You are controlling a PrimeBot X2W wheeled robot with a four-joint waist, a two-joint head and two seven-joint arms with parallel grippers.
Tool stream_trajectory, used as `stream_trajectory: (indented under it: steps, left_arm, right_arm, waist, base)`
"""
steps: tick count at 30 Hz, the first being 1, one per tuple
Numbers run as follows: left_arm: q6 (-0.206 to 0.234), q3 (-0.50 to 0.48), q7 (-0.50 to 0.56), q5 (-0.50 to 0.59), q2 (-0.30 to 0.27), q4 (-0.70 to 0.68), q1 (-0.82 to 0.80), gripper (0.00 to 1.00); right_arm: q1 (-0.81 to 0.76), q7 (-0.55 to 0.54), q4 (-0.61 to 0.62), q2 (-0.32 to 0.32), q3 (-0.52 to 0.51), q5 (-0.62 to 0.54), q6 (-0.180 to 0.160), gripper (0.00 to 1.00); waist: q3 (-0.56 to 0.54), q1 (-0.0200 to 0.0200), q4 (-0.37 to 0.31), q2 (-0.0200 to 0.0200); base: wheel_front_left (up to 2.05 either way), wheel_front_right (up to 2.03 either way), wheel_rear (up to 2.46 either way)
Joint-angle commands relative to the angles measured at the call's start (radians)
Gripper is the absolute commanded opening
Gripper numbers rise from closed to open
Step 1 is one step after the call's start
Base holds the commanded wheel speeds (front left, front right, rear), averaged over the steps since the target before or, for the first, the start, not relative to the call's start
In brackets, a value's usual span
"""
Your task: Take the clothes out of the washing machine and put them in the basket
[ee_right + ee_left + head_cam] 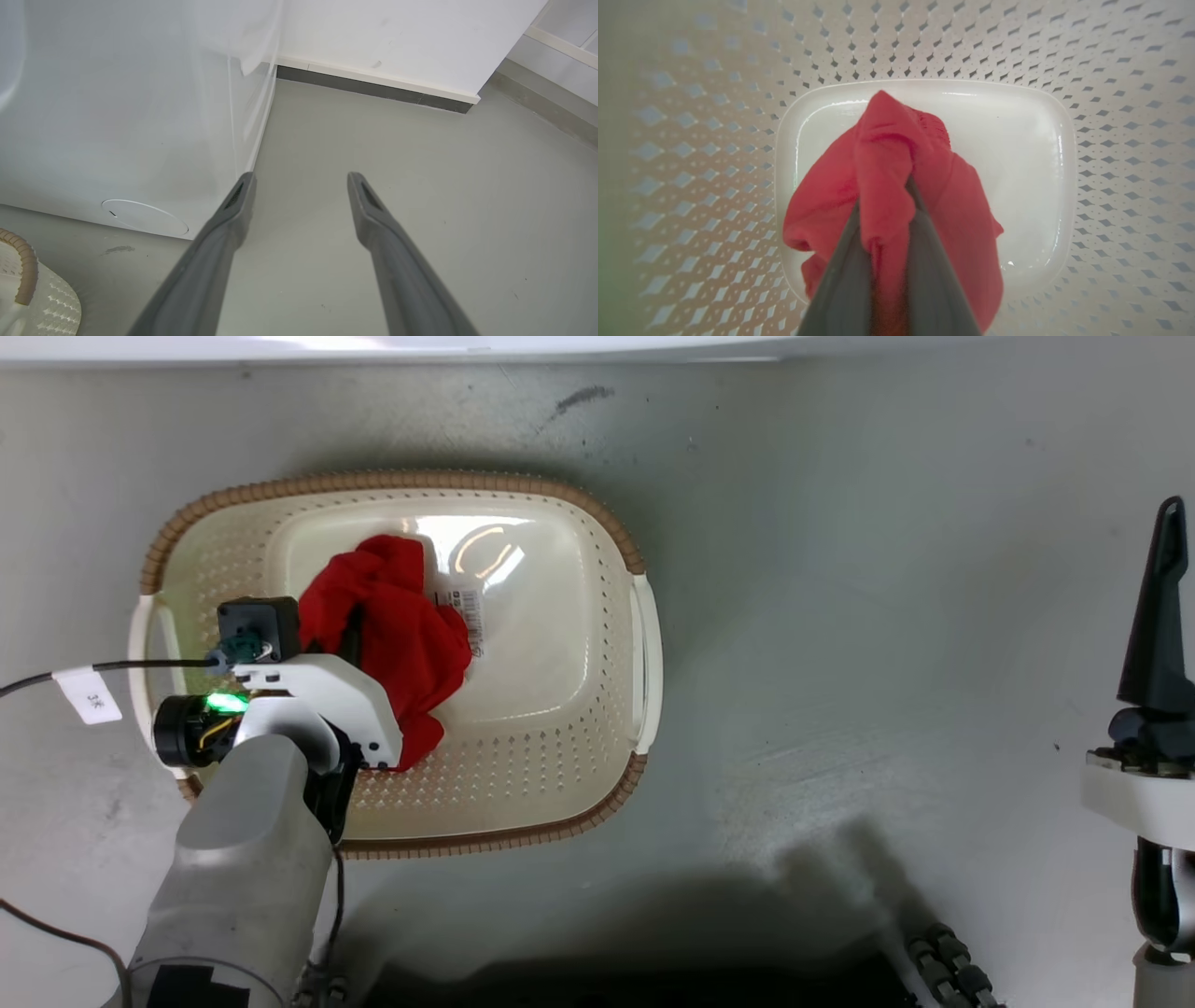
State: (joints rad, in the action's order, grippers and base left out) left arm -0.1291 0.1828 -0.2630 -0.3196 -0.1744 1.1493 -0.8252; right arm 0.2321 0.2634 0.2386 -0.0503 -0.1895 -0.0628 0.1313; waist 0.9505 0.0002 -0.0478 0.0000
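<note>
Head view: cream basket (392,481) sat on the grey floor (840,616). Bare floor lay on all sides of its brown rim, with the widest stretch to the right. Red garment (401,635) lay bunched in the left half of the basket, inside the rim, while the right half of the basket bottom was bare. Left gripper (350,635) reached down over the left rim, with one dark finger sunk in the cloth. Right gripper (1167,551) stood at the far right edge, well apart from the basket, seen edge-on.

Left wrist view: left gripper (906,186) was pinched shut on a fold of the red garment (887,140). The cloth draped over the smooth basket bottom, its near end reaching over the perforated wall (714,163).

Right wrist view: right gripper (301,179) had its fingers spread wide with nothing between them, over open floor (373,163). White washing machine (117,116) panel stood at left, its corner edge near the left fingertip. A basket rim (25,266) corner showed at lower left.
</note>
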Motion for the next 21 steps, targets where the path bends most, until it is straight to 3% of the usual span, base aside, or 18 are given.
stream_trajectory:
  steps: [1,3,4,5,13,21]
  left_arm:
    - [-0.001,0.001,-0.003,0.004,0.004,0.006,-0.008,0.0]
    - [-0.001,0.002,-0.003,0.002,0.004,0.018,-0.016,0.0]
    - [-0.001,-0.003,-0.003,-0.004,0.005,0.022,-0.019,0.42]
    - [-0.001,-0.005,-0.003,-0.004,0.008,0.026,-0.019,1.0]
    - [-0.001,-0.008,-0.003,0.011,0.008,0.004,0.031,1.0]
    - [-0.001,-0.008,-0.003,0.003,0.005,-0.068,0.126,1.0]
  right_arm:
    - [0.02,0.002,0.007,0.0,-0.004,0.0,-0.001,1.0]
    - [0.018,0.002,0.008,0.0,-0.007,0.002,-0.001,1.0]
    - [0.018,0.002,0.006,0.0,-0.009,0.003,-0.001,1.0]
    - [0.018,0.002,0.002,0.0,-0.009,0.004,-0.001,1.0]
    - [0.037,0.002,-0.043,0.0,0.01,0.018,-0.001,1.0]
    - [0.015,0.002,-0.142,0.0,0.019,0.013,-0.001,1.0]
  waist:
    - [0.01,-0.0002,-0.005,0.0]
    - [0.013,-0.0002,-0.006,0.0]
    - [0.013,-0.0002,-0.006,0.0]
    - [0.011,-0.0002,-0.005,0.0]
    - [-0.064,-0.0002,-0.005,0.0]
    - [-0.212,-0.0002,-0.006,0.0]
  base:
    - [0.0,0.0,0.0]
    - [0.0,0.0,0.0]
    - [0.0,0.0,0.0]
    - [0.0,0.0,0.0]
    - [0.0,0.0,0.0]
    - [0.0,0.0,0.0]
